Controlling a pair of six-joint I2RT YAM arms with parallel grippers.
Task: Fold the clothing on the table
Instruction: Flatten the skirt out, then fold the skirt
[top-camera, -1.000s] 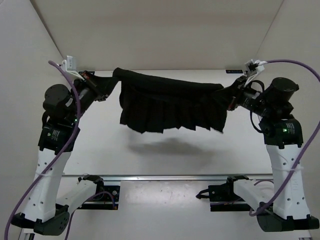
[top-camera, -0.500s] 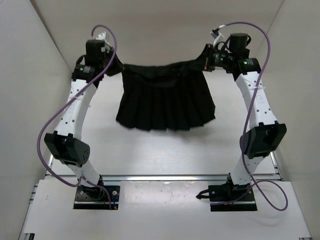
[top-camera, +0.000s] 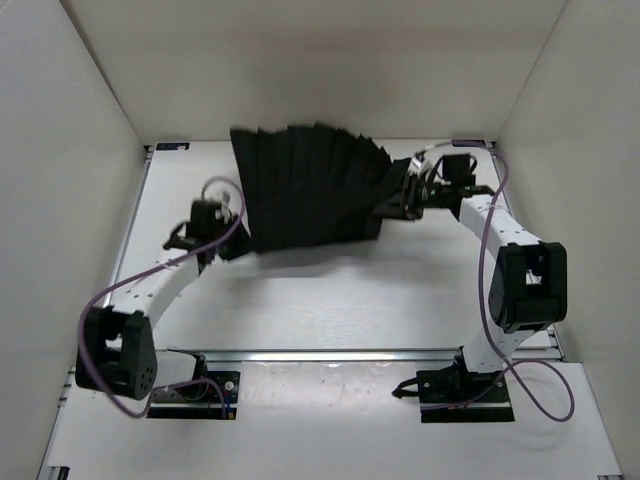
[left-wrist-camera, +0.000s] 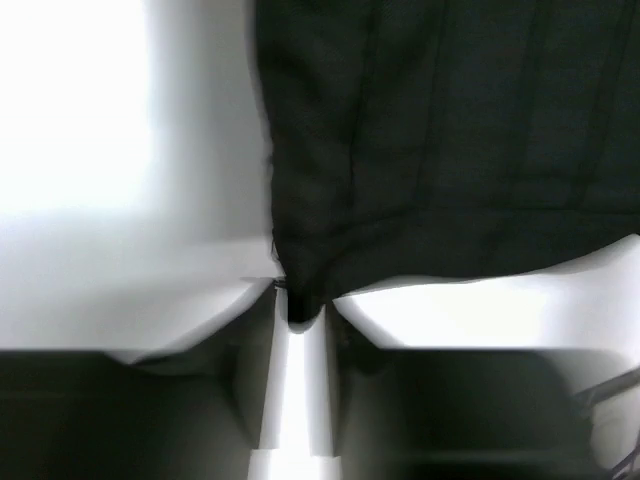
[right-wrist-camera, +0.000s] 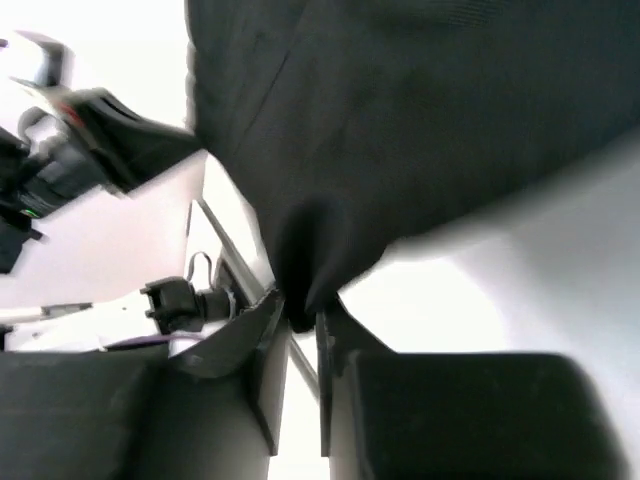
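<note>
The clothing (top-camera: 305, 190) was in the air over the far half of the table (top-camera: 330, 300). 1 corner was pinched in the left gripper (left-wrist-camera: 300, 310) and another in the right gripper (right-wrist-camera: 300, 312). The held edge ran from 8 to 2 o'clock, and the cloth was fanned toward 12.

The clothing (top-camera: 300, 185) is black cloth, matt and soft, with pressed pleats along it. The table (top-camera: 330, 300) has a white surface, smooth and matt. The rail (top-camera: 340, 355) at its near edge is pale brushed metal. The arm shells (top-camera: 160, 287) are white and slightly glossy, probably plastic.
</note>
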